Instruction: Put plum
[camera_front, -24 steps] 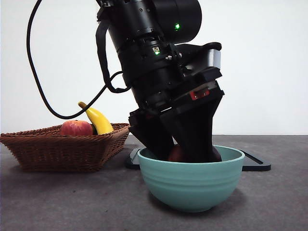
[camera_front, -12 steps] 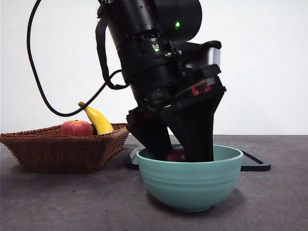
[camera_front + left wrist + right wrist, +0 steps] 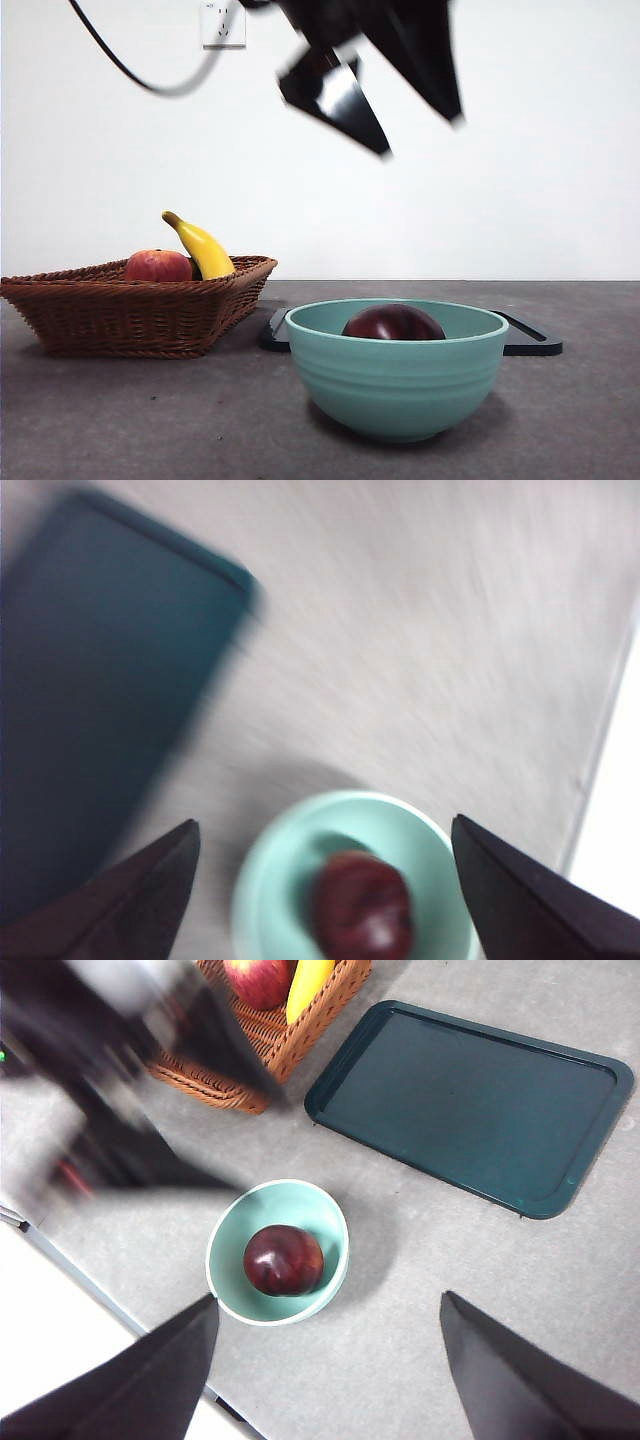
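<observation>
The dark maroon plum (image 3: 393, 323) lies inside the teal bowl (image 3: 396, 385), free of any gripper. It also shows in the left wrist view as plum (image 3: 362, 905) in bowl (image 3: 262, 880), and from high up as plum (image 3: 284, 1259) in bowl (image 3: 223, 1260). My left gripper (image 3: 420, 135) hangs blurred well above the bowl, open and holding nothing, and its own view shows the gripper (image 3: 322, 823) straddling the bowl from above. Far above the table, my right gripper (image 3: 328, 1298) is open and holds nothing.
A wicker basket (image 3: 110, 310) at the left holds a red apple (image 3: 158, 266) and a yellow banana (image 3: 203, 248). A dark flat tray (image 3: 530, 343) lies behind the bowl, also seen as tray (image 3: 470, 1100). The blurred left arm (image 3: 130, 1110) crosses beside the basket (image 3: 250, 1070).
The left gripper has let go of the plum and risen fast out of the bowl to the top of the front view. The plum stays in the bowl.
</observation>
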